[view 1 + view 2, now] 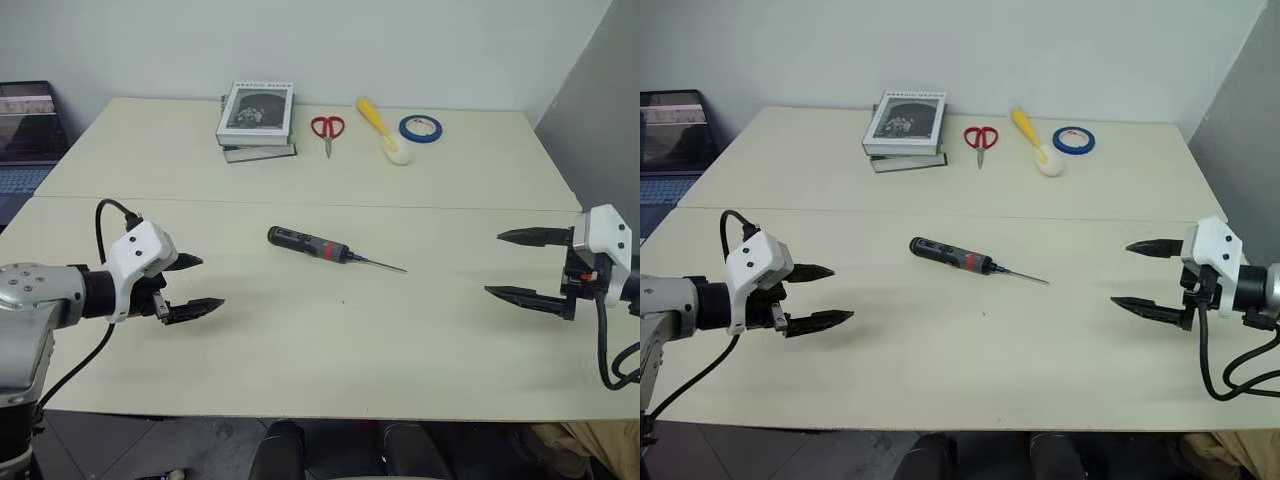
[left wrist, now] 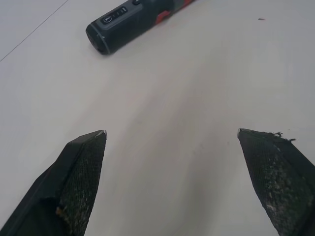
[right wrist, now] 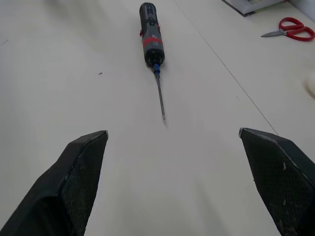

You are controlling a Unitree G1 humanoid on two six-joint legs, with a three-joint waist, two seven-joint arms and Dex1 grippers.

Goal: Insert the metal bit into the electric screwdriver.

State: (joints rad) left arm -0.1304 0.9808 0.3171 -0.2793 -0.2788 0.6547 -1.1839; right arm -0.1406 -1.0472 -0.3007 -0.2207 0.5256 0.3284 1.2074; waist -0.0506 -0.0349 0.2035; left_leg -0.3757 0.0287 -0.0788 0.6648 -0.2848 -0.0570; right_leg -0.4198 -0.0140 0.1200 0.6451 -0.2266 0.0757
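Pretty even, soft indoor light, bright enough all over, no harsh glare on the pale table point(image 1: 300, 340). Shadows are faint and fuzzy: a thin one hugs the screwdriver point(image 1: 308, 243), and light smudges sit under both grippers. Head views are sharp through the middle. In the wrist views the near fingers point(image 2: 78, 182) look soft and slightly out of focus, while the table past them stays clearer. No motion blur.

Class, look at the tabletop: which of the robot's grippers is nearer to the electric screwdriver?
Left, narrowly. The left gripper hovers open off the electric screwdriver at its butt end; the right gripper, also open, sits farther off, beyond the metal bit.
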